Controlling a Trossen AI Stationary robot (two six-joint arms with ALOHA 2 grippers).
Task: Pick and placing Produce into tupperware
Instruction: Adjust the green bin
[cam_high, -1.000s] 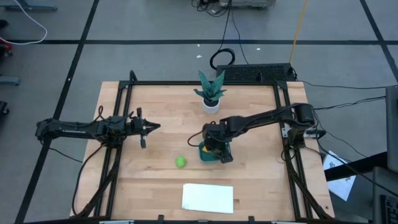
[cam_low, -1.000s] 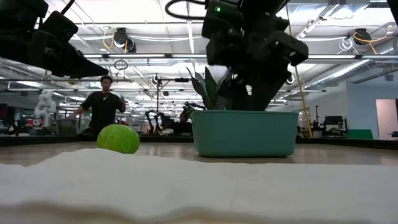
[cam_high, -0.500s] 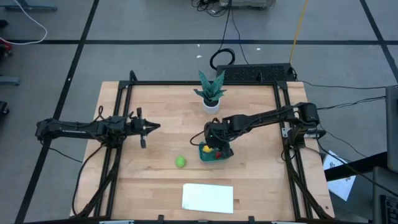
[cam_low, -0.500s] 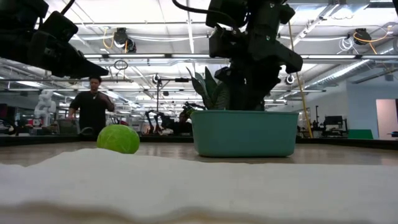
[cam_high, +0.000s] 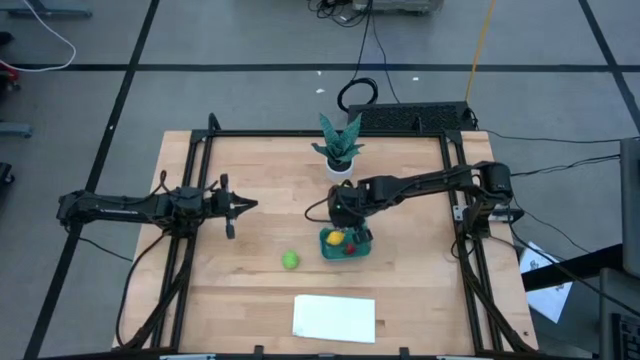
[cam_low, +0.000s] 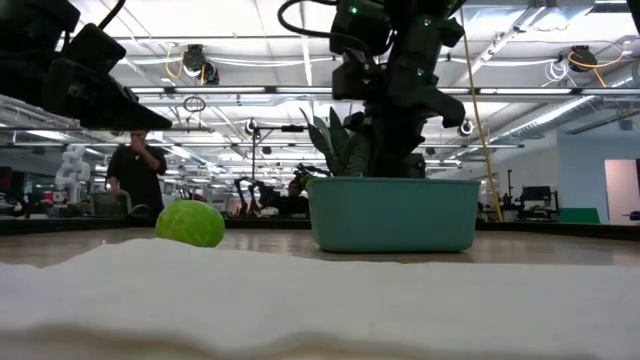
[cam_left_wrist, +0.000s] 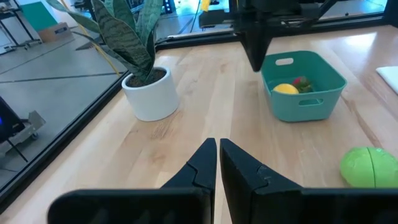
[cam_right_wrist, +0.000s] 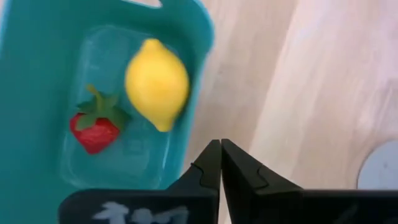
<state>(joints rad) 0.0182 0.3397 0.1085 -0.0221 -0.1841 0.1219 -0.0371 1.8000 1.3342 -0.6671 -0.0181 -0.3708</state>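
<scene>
Two pieces, lemon and strawberry, are lying in the tub; the lime is sitting outside, near it. Both the right gripper above the tub and the idle left gripper are pressed together, empty. The round lime is risking rolling off if nudged.

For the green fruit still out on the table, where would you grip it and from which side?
Across its middle, coming straight down from above. The green fruit is a small round ball lying alone on the bare wood, to the left of the blue tub, so it has no handle or edge to favour. I would judge the right hand, now shut and empty above the tub's back edge, the closer one.
</scene>
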